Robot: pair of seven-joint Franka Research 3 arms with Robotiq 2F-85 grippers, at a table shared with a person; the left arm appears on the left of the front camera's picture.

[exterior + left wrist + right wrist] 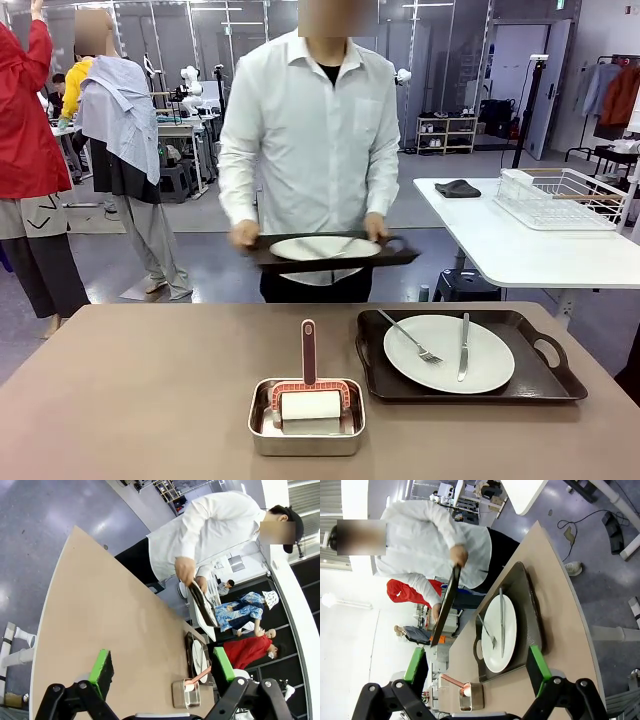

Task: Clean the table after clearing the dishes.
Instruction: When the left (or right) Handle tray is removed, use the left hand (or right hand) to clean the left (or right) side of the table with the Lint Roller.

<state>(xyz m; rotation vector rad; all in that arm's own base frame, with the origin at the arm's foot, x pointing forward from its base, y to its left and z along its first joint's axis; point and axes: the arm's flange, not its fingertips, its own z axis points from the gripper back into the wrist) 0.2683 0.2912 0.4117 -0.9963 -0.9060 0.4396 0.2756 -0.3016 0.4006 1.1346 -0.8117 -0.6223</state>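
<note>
White plate (510, 625) on its tray (527, 609) lies beyond right fingers (539, 664).

Front camera, at the near edge, faces across the table (130, 390) to the person (310, 130) at 12 o'clock; tray (535, 383) close at 4 o'clock. Each wrist camera, rolled sideways and apparently raised well above an opposite end, looks down along the tabletop. All three share the steel pan (305, 446) and tray.

2 trays (535, 378) (402, 256), 2 plates (492, 362) (300, 248), 1 pan (306, 441)
</note>
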